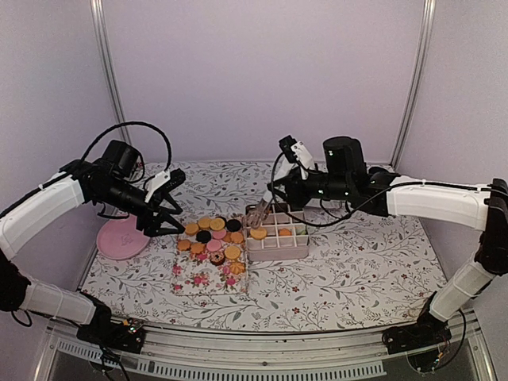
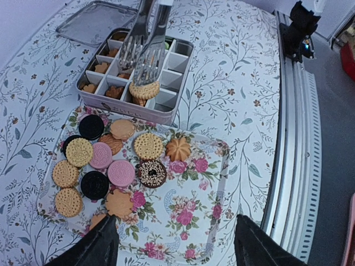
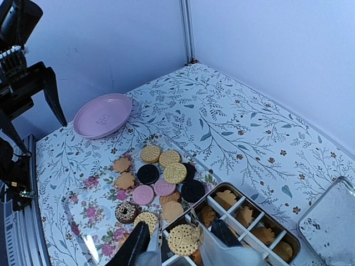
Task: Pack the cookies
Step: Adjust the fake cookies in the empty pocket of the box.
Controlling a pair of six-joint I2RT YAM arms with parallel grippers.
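Several cookies (image 1: 210,238) (image 2: 100,160) (image 3: 161,177), tan, black, pink and one chocolate-topped, lie on a floral tray (image 1: 202,278) (image 2: 188,210). More sit in the compartments of a divided tin (image 1: 278,252) (image 2: 133,108) (image 3: 294,238). My right gripper (image 1: 278,190) (image 3: 180,244) holds metal tongs (image 1: 258,214) (image 2: 147,39). The tongs have let go of a round tan cookie (image 2: 144,88) (image 3: 184,238) in a near compartment of the tin. My left gripper (image 1: 163,218) (image 2: 177,246) hangs open and empty over the tray's left end.
A pink plate (image 1: 123,236) (image 3: 102,114) lies left of the tray. The tin's lid (image 2: 97,22) (image 3: 330,221) rests on the cloth beyond the tin. Walls close in the back and sides; a metal rail (image 2: 294,138) runs along the table's near edge.
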